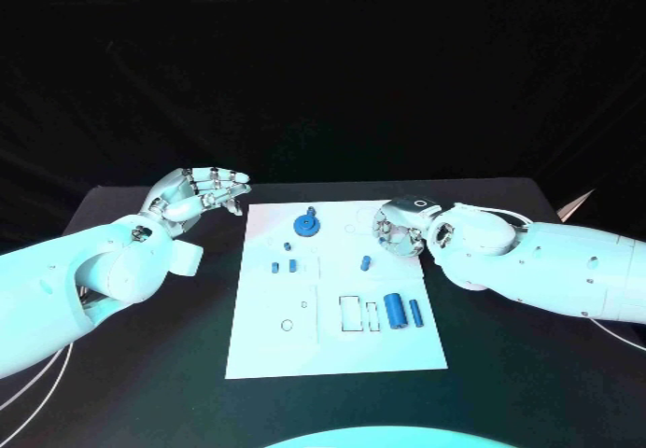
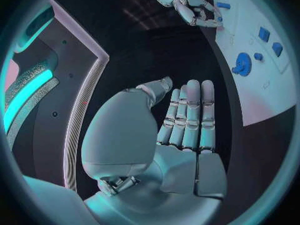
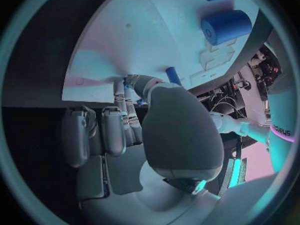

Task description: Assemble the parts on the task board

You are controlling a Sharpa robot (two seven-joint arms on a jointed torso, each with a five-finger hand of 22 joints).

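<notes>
**Two hands at the board's far corners**

The left hand (image 1: 202, 193) hovers over the black table (image 1: 134, 373) just off the board's far left corner, fingers straight and side by side, holding nothing. The white board (image 1: 337, 345) carries one gear (image 1: 308, 225), three small pegs (image 1: 284, 266), one short pin (image 1: 365, 263), one thick cylinder (image 1: 395, 310) and one thin rod (image 1: 416, 313). The right hand (image 1: 401, 227) rests at the far right edge, fingers curled; whether it pinches anything, I cannot tell.

The right hand (image 1: 401, 227) hides the task board's (image 1: 270, 345) far right edge.
</notes>
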